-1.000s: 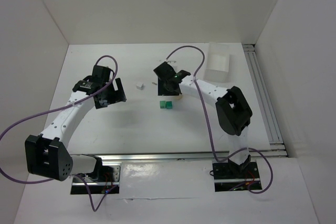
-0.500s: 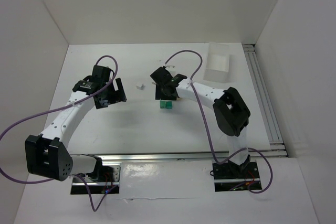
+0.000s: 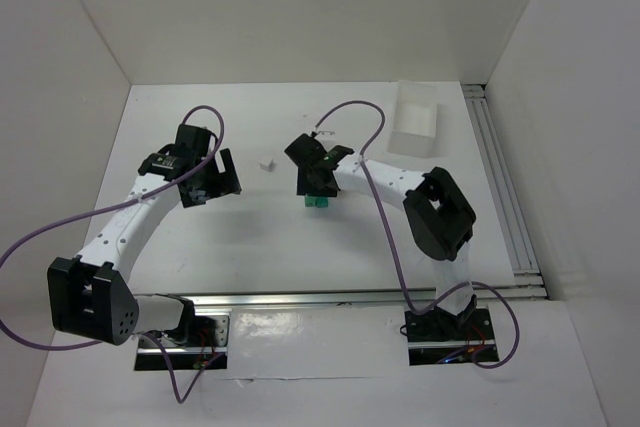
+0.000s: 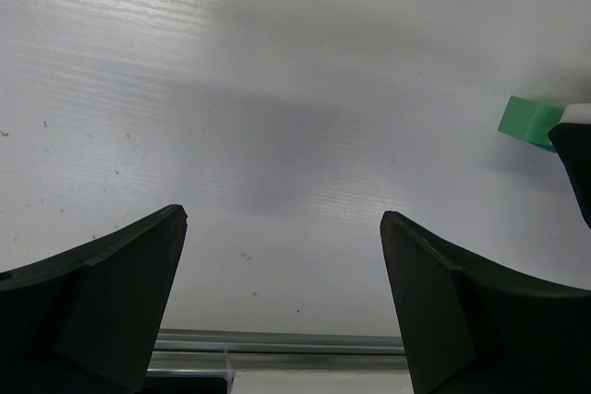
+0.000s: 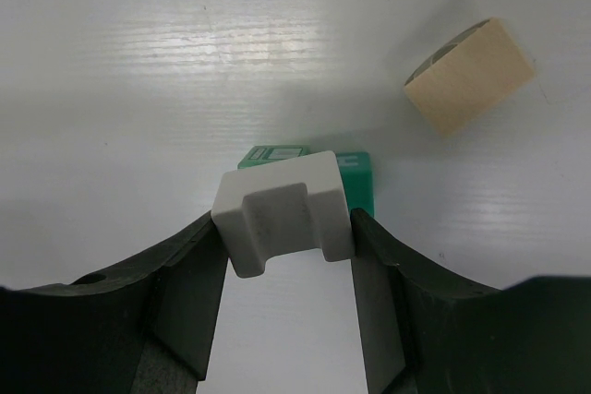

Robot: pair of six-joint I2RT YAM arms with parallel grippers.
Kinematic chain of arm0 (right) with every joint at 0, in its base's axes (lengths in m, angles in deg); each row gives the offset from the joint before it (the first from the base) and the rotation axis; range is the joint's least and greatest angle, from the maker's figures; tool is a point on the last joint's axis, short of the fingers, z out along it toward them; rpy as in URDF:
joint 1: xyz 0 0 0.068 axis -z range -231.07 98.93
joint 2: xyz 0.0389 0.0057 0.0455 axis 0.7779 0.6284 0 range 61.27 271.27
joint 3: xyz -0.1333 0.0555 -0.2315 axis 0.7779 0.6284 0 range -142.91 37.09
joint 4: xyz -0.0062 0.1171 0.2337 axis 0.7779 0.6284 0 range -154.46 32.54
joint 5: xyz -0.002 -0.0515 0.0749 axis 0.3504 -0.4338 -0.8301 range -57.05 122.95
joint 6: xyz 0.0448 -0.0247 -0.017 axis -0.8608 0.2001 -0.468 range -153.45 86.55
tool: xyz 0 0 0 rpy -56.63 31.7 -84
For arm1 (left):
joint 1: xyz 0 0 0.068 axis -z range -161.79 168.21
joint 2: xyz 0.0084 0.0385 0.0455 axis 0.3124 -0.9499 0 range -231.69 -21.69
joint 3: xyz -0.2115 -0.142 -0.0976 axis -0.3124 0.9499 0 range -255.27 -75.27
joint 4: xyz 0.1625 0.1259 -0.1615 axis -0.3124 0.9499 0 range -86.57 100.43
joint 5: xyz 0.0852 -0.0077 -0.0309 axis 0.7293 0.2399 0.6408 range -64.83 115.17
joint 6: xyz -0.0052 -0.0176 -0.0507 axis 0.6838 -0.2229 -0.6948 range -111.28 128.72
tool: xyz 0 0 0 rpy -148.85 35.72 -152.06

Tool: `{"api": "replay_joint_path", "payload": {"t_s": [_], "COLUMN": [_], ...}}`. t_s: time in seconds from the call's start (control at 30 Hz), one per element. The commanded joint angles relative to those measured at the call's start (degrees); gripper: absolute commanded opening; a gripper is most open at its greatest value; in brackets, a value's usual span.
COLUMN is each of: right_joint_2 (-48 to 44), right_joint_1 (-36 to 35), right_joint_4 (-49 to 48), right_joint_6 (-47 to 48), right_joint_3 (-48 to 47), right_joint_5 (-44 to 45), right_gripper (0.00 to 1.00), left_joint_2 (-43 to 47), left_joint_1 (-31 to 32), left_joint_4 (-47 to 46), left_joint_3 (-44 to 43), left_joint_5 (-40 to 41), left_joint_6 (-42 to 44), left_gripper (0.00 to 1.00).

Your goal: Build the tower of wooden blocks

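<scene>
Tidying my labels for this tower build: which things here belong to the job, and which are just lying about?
Job: green blocks; white notched block, clamped in the right gripper; tan piece.
Lying about: clear tray; small white cube, perhaps a spare; left gripper, open, holding nothing.

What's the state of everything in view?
left gripper: open, empty
right gripper: shut on notched white block
notched white block: held over green blocks
green blocks: side by side on table
tan block: loose on table
small white block: loose on table
clear tray: looks empty
</scene>
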Motion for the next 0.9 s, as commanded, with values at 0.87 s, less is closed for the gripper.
{"api": "replay_joint_path", "payload": {"t_s": [0.87], "right_joint_2": [1.1], "right_joint_1": [-1.4], "right_joint_4": [2.6], "right_joint_6": [-0.4], "right_joint_3": [-0.9], "right_joint_5": [1.6], "right_gripper": [0.80], "left_joint_2": [0.5], "left_joint_1": [0.2], "left_joint_4": [-0.7], "left_joint_3": [0.0], "left_joint_5": [-0.1], "left_joint_6": [0.4], "left_gripper": [1.00]}}
